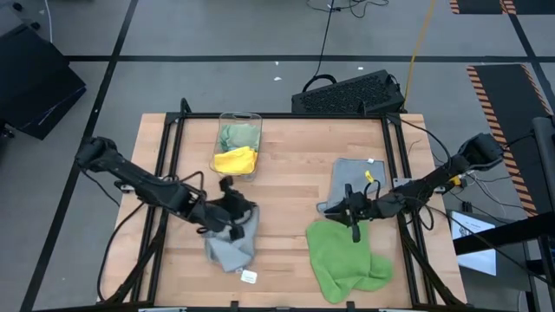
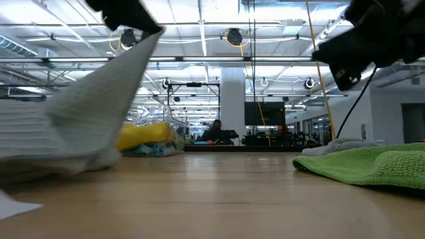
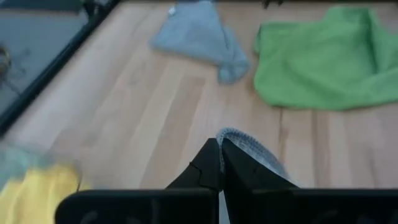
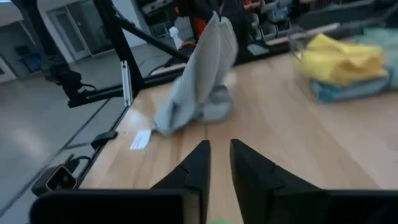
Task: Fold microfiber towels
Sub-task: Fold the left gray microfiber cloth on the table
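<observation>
While the left gripper [image 1: 232,211] is clamped on a corner of a grey towel [image 1: 232,245], that towel is held partly lifted at the table's [image 1: 286,199] front left, its lower part on the wood. A narrow gap is shown between the right gripper's [image 1: 354,227] fingers, with nothing held, above the green towel [image 1: 342,260]. A second grey towel [image 1: 351,180] lies behind it. Yellow and pale green towels are kept in the bin [image 1: 238,143].

Left arm reaches in from left side, left claw [image 1: 232,211] pinched shut, raised off the bench. Right arm comes from right, right claw [image 1: 354,211] pointing nearly level, fingers [image 4: 198,163] slightly apart.
</observation>
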### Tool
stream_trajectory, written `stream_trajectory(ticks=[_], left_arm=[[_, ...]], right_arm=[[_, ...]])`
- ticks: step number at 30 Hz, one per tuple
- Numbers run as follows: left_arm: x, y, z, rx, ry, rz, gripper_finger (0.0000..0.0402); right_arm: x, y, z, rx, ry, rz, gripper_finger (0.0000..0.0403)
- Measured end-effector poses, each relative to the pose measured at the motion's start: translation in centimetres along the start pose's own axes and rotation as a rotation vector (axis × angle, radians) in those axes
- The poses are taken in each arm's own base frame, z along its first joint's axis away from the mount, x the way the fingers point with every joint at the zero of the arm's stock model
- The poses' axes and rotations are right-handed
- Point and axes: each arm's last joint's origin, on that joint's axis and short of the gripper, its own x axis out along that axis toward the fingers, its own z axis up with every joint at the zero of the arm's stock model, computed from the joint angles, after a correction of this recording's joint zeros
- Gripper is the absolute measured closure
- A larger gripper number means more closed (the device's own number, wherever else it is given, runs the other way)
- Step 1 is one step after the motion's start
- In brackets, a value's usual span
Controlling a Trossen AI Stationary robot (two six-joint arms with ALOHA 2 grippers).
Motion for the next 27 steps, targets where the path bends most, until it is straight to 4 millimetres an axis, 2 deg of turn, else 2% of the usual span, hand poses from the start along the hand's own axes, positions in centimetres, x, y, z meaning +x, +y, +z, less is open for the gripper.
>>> stream_trajectory(ticks=[9, 16, 20, 27], left_arm=[[5.4, -3.4, 3.6, 0.145, 0.032, 0.054, 0.0393], [8.7, -4.4, 4.1, 0.189, 0.076, 0.070, 0.0392], [9.9, -4.2, 3.6, 0.196, 0.105, 0.083, 0.0392], [10.2, -3.6, 3.7, 0.179, 0.121, 0.072, 0.0388]], right_arm=[[4.1, 2.6, 2.7, -0.083, -0.042, -0.020, 0.0264], [7.1, 4.1, 3.3, -0.085, -0.034, -0.018, 0.0228], [8.7, 4.5, 3.0, -0.063, -0.010, -0.027, 0.0228], [11.3, 3.9, 2.7, -0.078, 0.038, -0.092, 0.0226]])
